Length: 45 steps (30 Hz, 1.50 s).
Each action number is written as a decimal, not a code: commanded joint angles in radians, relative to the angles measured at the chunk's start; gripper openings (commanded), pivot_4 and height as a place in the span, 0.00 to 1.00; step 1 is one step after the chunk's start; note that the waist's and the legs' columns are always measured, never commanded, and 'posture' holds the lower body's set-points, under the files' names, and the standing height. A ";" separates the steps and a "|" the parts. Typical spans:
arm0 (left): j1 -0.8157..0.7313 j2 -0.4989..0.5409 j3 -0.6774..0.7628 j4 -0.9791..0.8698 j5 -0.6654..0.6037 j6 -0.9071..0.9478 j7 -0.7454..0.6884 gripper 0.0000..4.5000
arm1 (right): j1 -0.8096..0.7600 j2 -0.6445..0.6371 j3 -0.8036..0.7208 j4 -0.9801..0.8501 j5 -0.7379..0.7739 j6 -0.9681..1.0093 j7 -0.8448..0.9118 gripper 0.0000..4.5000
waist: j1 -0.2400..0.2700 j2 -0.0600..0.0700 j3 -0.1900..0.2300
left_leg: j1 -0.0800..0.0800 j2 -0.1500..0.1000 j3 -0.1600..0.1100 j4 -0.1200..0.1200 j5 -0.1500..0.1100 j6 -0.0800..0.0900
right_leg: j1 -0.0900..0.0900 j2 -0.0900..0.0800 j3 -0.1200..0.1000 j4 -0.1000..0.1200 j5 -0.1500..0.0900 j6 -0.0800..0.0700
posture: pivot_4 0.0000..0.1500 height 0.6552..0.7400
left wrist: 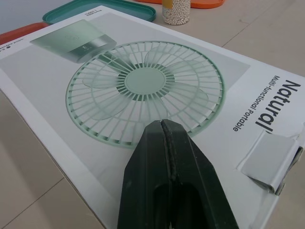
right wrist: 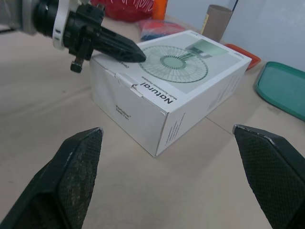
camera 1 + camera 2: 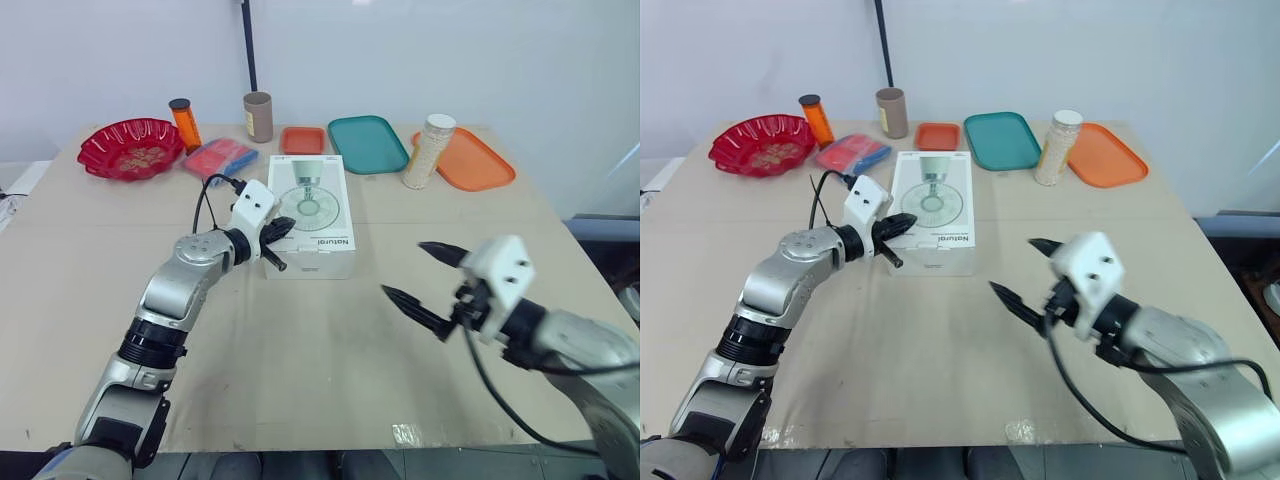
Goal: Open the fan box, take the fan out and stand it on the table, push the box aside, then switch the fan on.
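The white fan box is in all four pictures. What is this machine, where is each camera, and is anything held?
It is a humanoid robot; each arm ends in a gripper of two black fingers. Two pictures come from its head, looking down on the table; two from wrist cameras. The left gripper is shut, its tip over the closed box. The right gripper is open, apart from the box. Neither holds anything. Behind lie a red bowl, a teal tray and a jar.

I log, left to right: red bowl (image 3: 98, 143), orange bottle (image 3: 185, 124), blue-red packet (image 3: 219, 157), cardboard tube (image 3: 258, 117), small orange tray (image 3: 302, 140), teal tray (image 3: 368, 143), bead jar (image 3: 430, 151), large orange tray (image 3: 480, 160).
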 commanded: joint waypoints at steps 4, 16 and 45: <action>-0.010 0.000 -0.002 -0.009 0.026 -0.001 -0.012 0.01 | -0.264 0.018 0.277 0.102 -0.138 0.042 -0.044 1.00 | 0.000 0.000 0.000 | 0.000 0.000 0.000 0.000 0.000 0.000 | 0.000 0.000 0.000 0.000 0.000 0.000 | 1.00 1.00; -0.004 -0.023 -0.006 -0.005 0.051 -0.010 -0.012 0.01 | -0.514 0.145 0.500 0.396 -0.347 -0.036 -0.037 1.00 | -0.001 0.001 0.000 | -0.002 0.000 -0.001 0.001 0.000 0.000 | -0.002 0.000 -0.001 0.000 0.000 0.000 | 1.00 1.00; 0.005 -0.062 -0.012 -0.025 0.071 -0.022 -0.026 0.01 | -0.610 0.314 0.486 0.605 -0.477 -0.100 0.013 1.00 | -0.001 0.001 0.000 | -0.003 0.000 -0.003 0.001 0.001 -0.002 | -0.002 -0.001 -0.004 0.001 0.000 -0.001 | 1.00 1.00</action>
